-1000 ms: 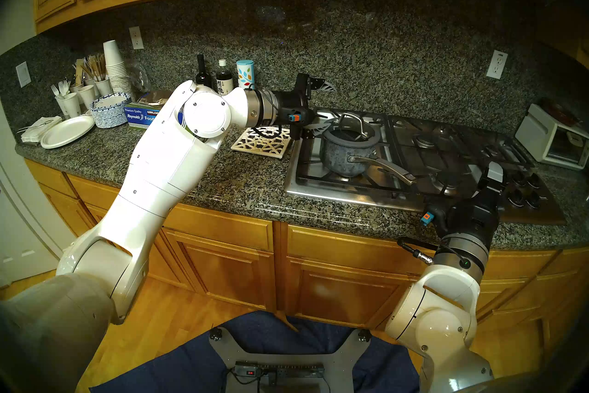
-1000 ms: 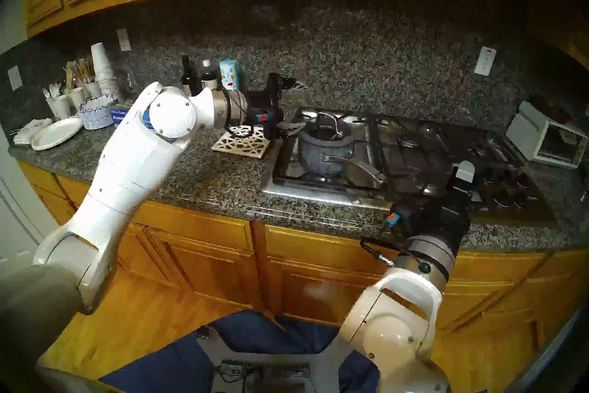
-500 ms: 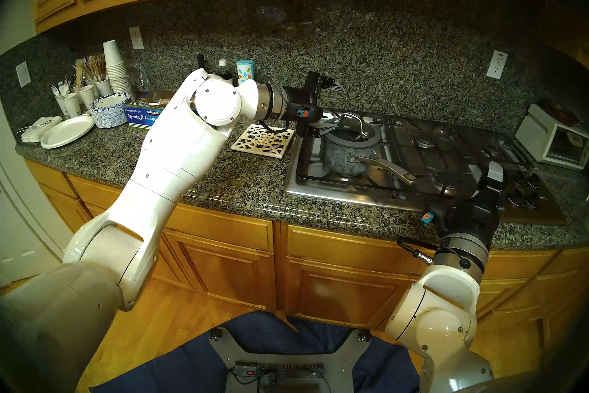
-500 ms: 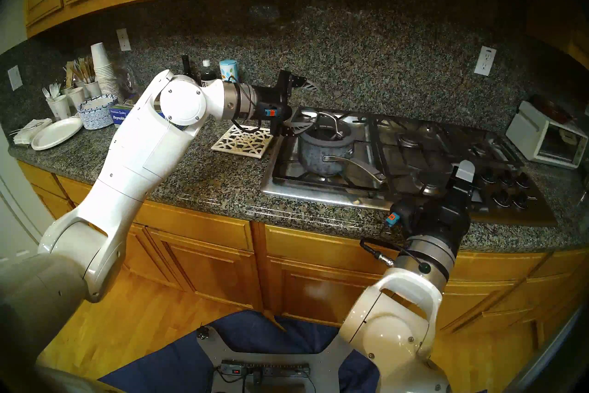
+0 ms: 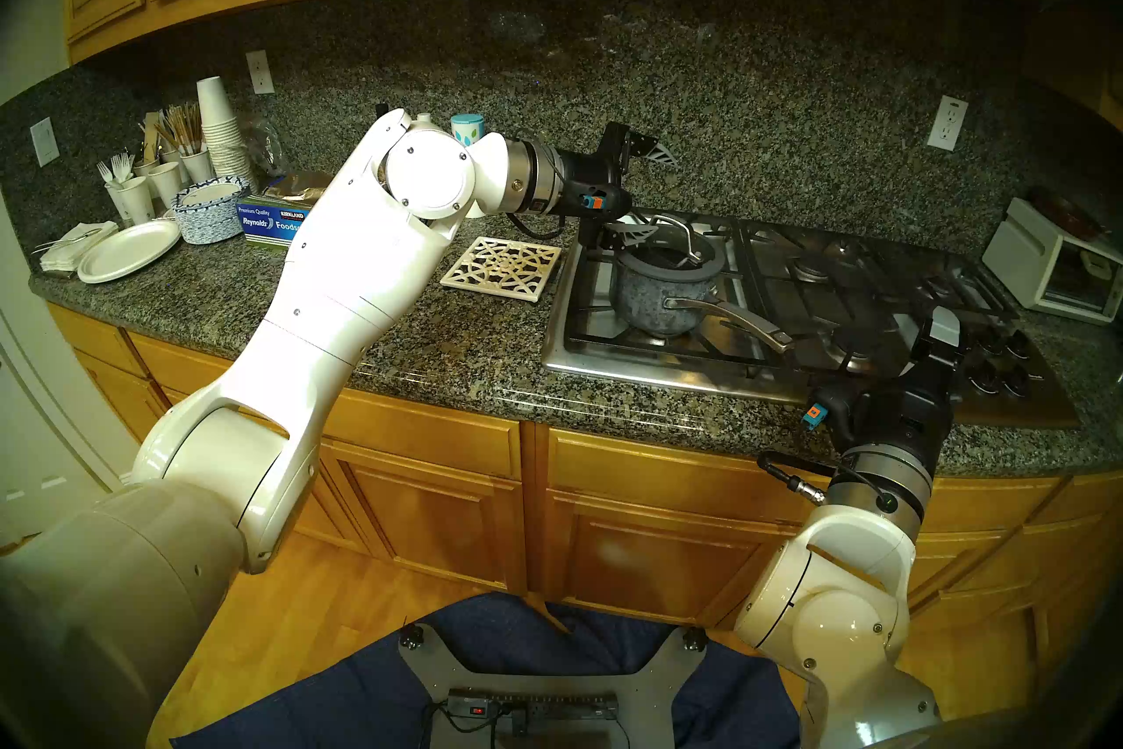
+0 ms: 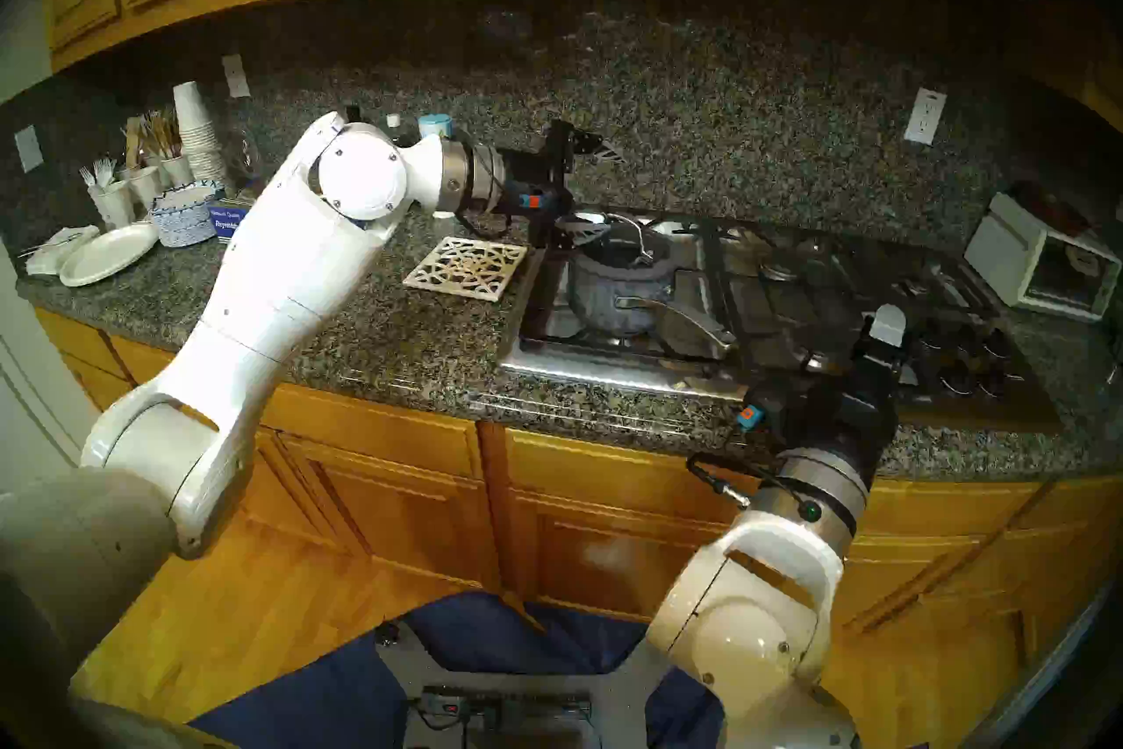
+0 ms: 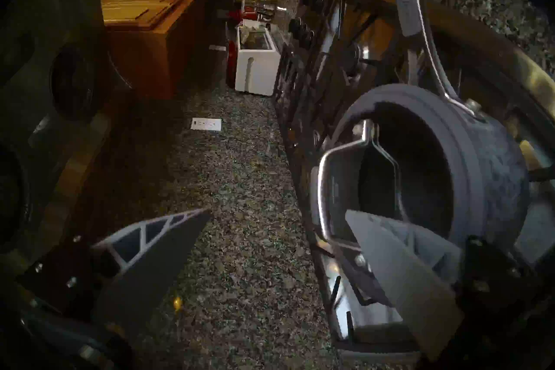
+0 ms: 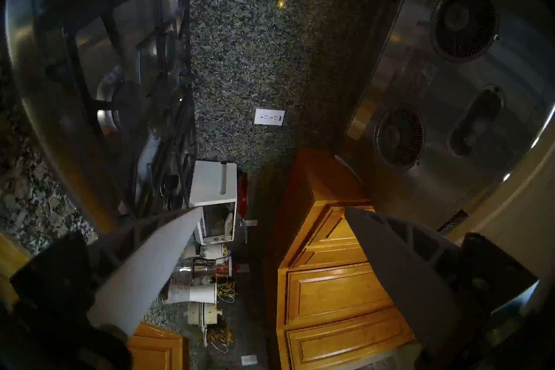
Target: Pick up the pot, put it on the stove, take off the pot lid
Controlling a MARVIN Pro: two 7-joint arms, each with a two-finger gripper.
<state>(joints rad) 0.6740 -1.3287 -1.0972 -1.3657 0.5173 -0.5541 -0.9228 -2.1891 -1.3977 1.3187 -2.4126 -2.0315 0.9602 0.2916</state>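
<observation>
Granite counter [image 5: 425, 359] fills the head-left view. Pot [image 5: 659, 298] sits on the stove [image 5: 656, 365], front-left burner, long handle out toward 4 o'clock. Pot lid [image 5: 699, 252] is flat on the pot, loop handle up. Left gripper [image 5: 650, 197] hangs just above the pot's 10 o'clock rim, jaws spread wide, holding nothing; whether the lower finger touches the lid cannot be told. Right gripper [image 5: 939, 331] is parked at the counter's front edge near the knobs, well apart from the pot. White trivet [image 5: 501, 267] lies at 9 o'clock of the stove, just beside it; toaster oven [image 5: 1054, 267] at far 3 o'clock.

Head-right view: same layout, softer. Pot [image 6: 614, 295] on stove [image 6: 607, 368], left gripper [image 6: 592, 188] over its far-left rim, right gripper [image 6: 887, 328] low at 4 o'clock.

Left wrist view, turned on its side: pot [image 7: 492, 177] at 3 o'clock, mouth facing the camera, lid [image 7: 342, 189] loop handle across it. One finger [image 7: 390, 258] overlaps the lid, the other far off over bare granite; jaws wide apart, empty.

Right wrist view, also sideways: right gripper [image 8: 274, 213] jaws wide apart, nothing between; stove [image 8: 39, 108] grates at 9 o'clock, toaster oven [image 8: 214, 201] centre. Pot not seen here.
</observation>
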